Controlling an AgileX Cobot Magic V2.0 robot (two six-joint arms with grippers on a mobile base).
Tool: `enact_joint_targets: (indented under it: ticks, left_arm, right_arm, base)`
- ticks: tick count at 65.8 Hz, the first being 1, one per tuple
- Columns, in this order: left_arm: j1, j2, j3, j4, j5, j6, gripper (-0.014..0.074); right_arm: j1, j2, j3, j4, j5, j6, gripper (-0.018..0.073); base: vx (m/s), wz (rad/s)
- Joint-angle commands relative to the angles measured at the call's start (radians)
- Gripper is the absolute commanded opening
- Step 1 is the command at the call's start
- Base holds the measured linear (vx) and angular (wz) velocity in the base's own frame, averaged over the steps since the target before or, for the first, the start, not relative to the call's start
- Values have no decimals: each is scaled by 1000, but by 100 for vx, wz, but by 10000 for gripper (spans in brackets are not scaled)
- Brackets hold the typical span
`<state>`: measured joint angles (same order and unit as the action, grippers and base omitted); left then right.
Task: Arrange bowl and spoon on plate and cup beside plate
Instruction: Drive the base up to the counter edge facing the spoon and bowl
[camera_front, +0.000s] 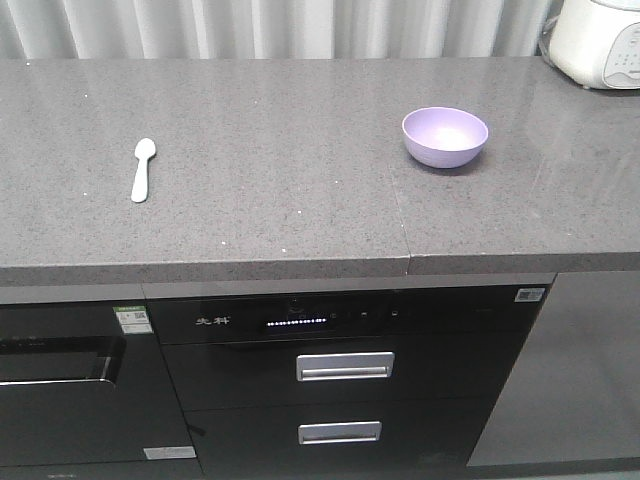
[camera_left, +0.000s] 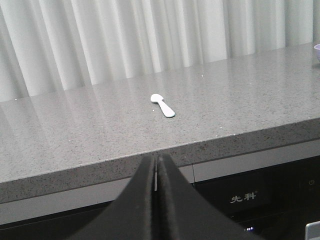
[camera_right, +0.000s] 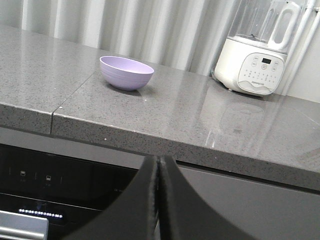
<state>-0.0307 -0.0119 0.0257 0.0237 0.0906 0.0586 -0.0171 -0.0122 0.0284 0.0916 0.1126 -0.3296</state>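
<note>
Note spoon (camera_front: 143, 168) flat at counter (camera_front: 280, 200) left, bowl (camera_front: 445, 136) upright at right, well apart; left jaws and right jaws pressed together, empty; "先科" printed on black panel (camera_front: 450, 320) below.

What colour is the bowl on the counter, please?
Lavender purple; the bowl shows best in the exterior front-facing view.

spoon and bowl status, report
Left gripper and right gripper shut, empty, short of the counter. Spoon and bowl apart on counter, untouched; no plate or cup in view. Nothing blocking either.
</note>
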Motion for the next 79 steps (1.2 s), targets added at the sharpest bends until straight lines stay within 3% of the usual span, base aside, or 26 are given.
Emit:
enact_joint_targets:
  ticks: [1,79]
  left_arm:
    - [-1,-16,23,-2,-69,-1,-6]
    - [-1,-16,23,-2,-69,-1,-6]
  right_arm:
    - [0,-5,0,-5,-69,-4,-5]
    - [0,-5,0,-5,-68,-4,-5]
  base:
    - [6,2]
    - [7,2]
